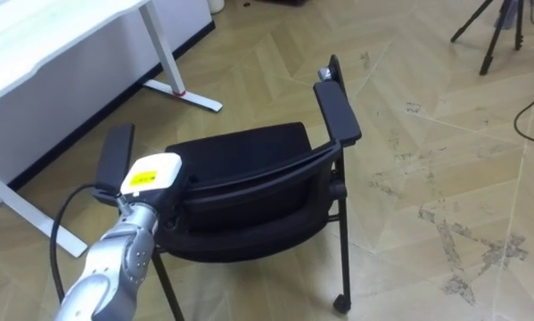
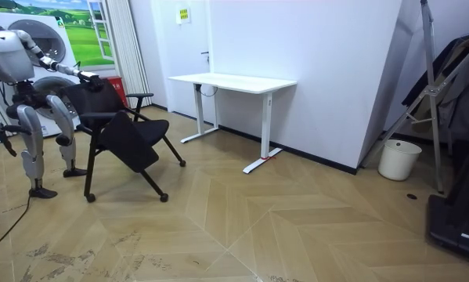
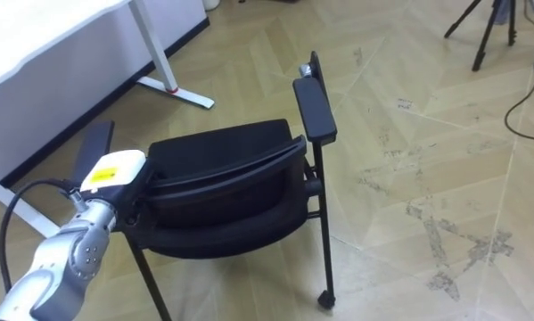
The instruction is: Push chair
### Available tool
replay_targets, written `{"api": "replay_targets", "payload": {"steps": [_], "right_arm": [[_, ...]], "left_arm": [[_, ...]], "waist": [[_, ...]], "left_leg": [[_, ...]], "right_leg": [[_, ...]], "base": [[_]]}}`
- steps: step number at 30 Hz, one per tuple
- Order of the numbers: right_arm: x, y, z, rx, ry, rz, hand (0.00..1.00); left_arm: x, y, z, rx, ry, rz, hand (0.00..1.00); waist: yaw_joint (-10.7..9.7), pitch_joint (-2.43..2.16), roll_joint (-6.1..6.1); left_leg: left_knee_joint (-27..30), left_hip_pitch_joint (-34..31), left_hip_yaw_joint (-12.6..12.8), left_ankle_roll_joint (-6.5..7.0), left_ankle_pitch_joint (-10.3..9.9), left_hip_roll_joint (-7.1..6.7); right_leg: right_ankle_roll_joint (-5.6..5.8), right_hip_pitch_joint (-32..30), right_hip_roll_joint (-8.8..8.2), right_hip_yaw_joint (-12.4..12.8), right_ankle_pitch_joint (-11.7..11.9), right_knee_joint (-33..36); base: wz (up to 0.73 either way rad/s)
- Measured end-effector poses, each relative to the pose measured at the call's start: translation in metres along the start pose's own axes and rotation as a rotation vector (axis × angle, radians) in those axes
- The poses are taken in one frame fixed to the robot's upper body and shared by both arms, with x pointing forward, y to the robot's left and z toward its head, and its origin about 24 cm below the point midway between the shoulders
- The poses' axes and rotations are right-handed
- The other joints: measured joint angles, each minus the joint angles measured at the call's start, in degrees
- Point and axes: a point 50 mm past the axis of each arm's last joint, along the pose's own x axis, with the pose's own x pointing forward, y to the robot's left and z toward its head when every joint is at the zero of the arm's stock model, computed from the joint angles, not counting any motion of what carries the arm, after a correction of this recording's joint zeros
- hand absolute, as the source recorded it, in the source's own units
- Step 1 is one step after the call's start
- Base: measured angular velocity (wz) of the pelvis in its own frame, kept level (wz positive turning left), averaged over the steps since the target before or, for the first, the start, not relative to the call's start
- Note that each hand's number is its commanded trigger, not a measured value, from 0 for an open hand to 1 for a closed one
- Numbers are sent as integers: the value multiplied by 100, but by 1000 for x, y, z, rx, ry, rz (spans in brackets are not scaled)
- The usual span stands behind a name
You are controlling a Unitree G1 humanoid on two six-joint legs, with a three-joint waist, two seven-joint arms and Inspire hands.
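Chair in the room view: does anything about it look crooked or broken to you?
No. The seat of the black chair lies about level, and the legs seem to rest on the wooden floor. The floor near the chair also carries grey scuff marks.

The place looked like a test room in a lab or office: a bare white desk (image 2: 232, 81) stood against plain white partition walls (image 2: 328, 70), and a tripod (image 1: 495, 31) stood on the scuffed wooden floor (image 2: 297, 227).
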Motion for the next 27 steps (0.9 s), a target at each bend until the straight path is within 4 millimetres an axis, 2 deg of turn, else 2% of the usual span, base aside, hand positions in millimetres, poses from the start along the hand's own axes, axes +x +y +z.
{"api": "replay_targets", "payload": {"steps": [14,18,22,24,25,26,27], "right_arm": [[1,7,12,16,-32,5,0],[0,2,13,146,-36,-29,0],[-2,-19,23,320,-73,-111,0],[-7,-36,42,454,-147,-170,0],[-13,-45,59,492,-217,-202,0],[-17,-49,71,501,-264,-217,0],[-27,-58,96,513,-366,-248,0]], "left_arm": [[-3,4,3,2,-20,40,100],[-3,5,3,7,-33,45,100],[-7,7,-3,20,-25,50,100],[-9,12,-8,36,-15,65,100],[-9,14,-10,42,-8,74,100],[-9,16,-12,41,-4,79,100],[-8,19,-13,42,-3,87,100]], "waist": [[-12,6,-18],[-43,-2,-43],[-110,-24,-153],[-193,-5,-281],[-196,-2,-312],[-197,-7,-312],[-210,-12,-302]], "left_leg": [[39,-93,4,0,-2,-2],[48,-122,3,0,-2,-5],[40,-98,22,-1,-2,-7],[55,-120,26,-1,-2,-1],[93,-162,36,5,-9,4],[138,-211,52,11,-27,18],[261,-329,64,23,-77,44]], "right_leg": [[6,-40,-8,-51,-4,-15],[1,-31,-4,-100,-2,-2],[-1,-16,-7,-87,-1,2],[-3,-31,-2,-85,-1,15],[-2,-76,-3,-60,-3,33],[0,-134,-2,-42,-8,36],[7,-223,6,-31,-15,75]], "base": [[1],[7],[0],[0],[-8],[-9],[-6]]}}
